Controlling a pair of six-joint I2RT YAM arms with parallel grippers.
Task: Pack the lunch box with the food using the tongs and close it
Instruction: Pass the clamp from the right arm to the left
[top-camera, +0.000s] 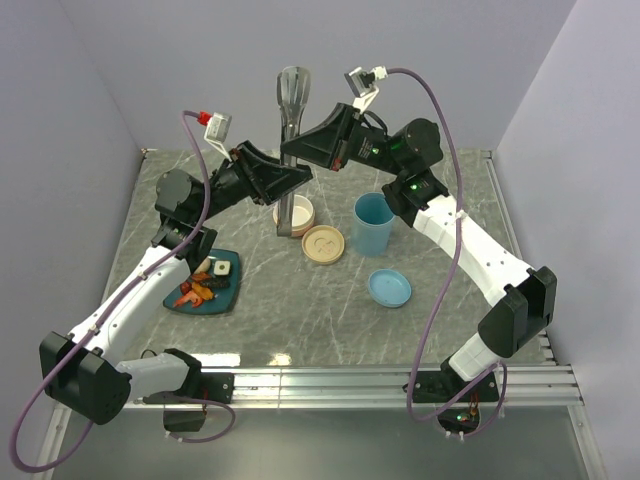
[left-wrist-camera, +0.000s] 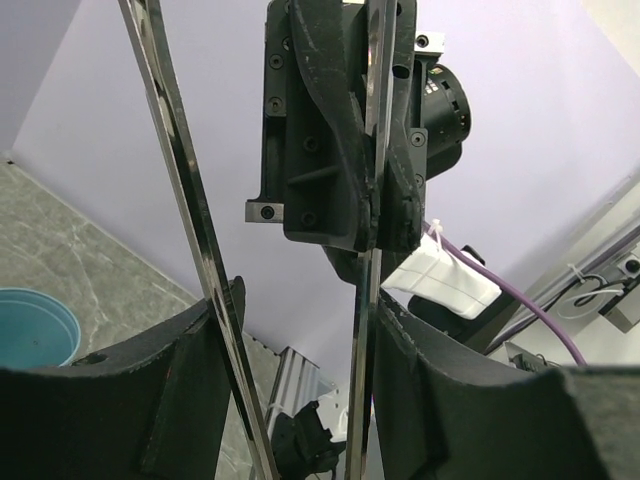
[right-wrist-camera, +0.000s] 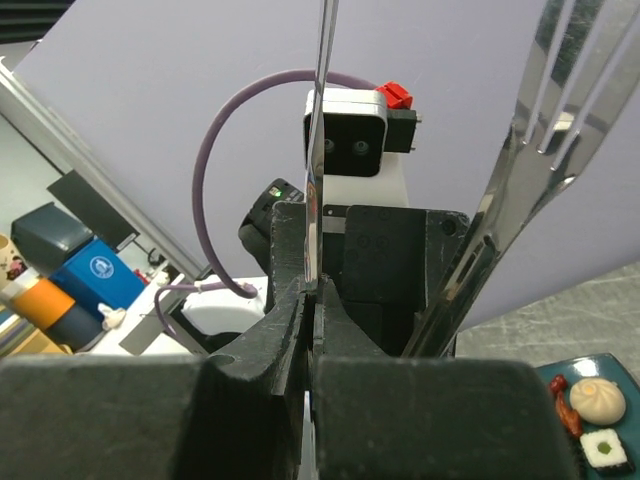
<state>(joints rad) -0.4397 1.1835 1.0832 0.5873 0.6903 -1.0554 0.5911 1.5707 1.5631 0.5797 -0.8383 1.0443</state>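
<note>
Slim silvery-grey metal tongs (top-camera: 288, 205): upright above mid-table, slotted spoon-shaped end uppermost, caught between both claws. Right gripper (right-wrist-camera: 312, 300): closed tight on one thin arm of the tongs, second arm free just beside its fingers. Left gripper (left-wrist-camera: 300, 320): roughly half spread, bracketing both arms, one against each black finger (left-wrist-camera: 150, 400); clamped on the tongs just below the right claw and facing it. Food (top-camera: 205, 280), namely pale beige ball (right-wrist-camera: 597, 400), black-and-white roll slice (right-wrist-camera: 605, 447) and red-orange shrimp-like pieces (right-wrist-camera: 565, 410): on dark teal square plate (top-camera: 225, 298), down on the table, well apart from the left claw, to its left and nearer the bases. Round beige container (top-camera: 300, 215): beneath both claws, at the tongs' lower end; contact not discernible. Beige smiley-face lid (top-camera: 323, 243): just right of that container. Tall blue cup (top-camera: 372, 222): below the right claw, to its right.
</note>
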